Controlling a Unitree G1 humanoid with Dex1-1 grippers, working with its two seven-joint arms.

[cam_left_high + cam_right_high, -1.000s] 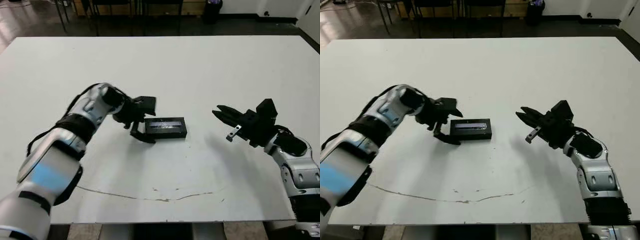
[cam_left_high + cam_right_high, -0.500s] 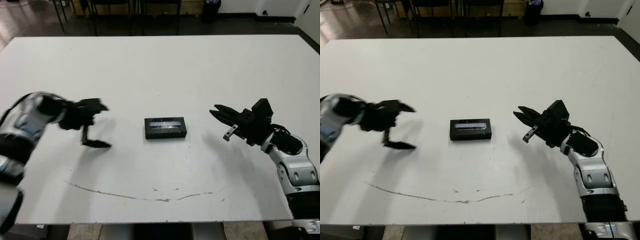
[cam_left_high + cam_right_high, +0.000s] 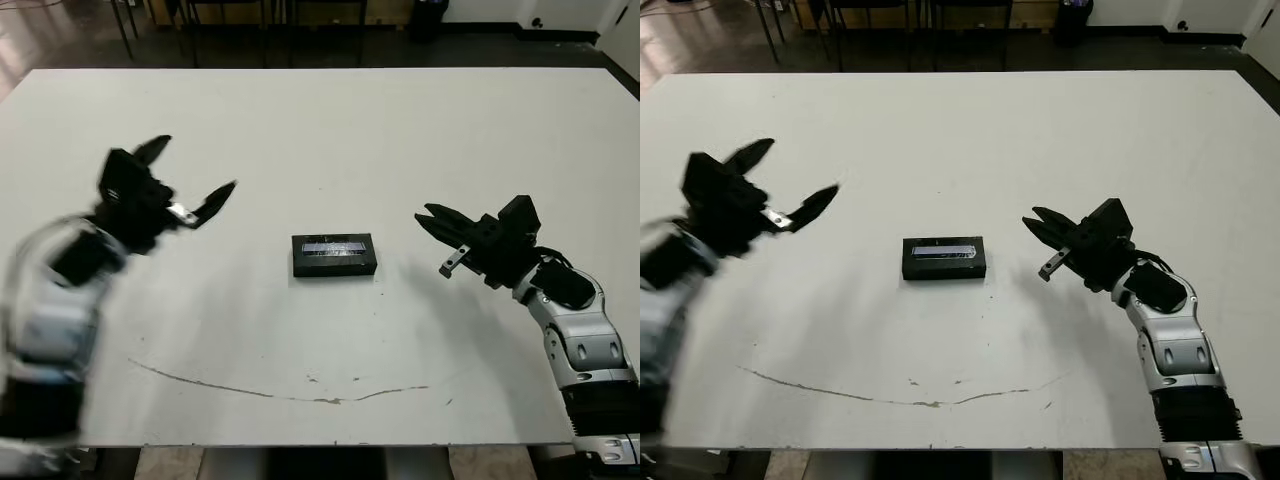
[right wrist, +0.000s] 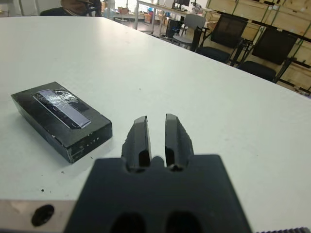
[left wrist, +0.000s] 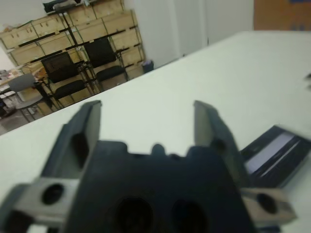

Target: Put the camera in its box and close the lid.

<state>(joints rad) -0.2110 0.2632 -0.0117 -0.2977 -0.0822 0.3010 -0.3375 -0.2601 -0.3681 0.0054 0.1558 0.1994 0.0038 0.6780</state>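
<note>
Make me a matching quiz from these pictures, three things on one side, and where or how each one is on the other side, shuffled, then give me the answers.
Things:
1. left gripper
2. right gripper
3. lid

States:
A. sits closed on top of the box, pale stripe facing up
B. fingers spread wide, raised off the table, holding nothing
C. fingers nearly together, pointing toward the box, holding nothing

Pairs: 1-B, 2-C, 3-A
</note>
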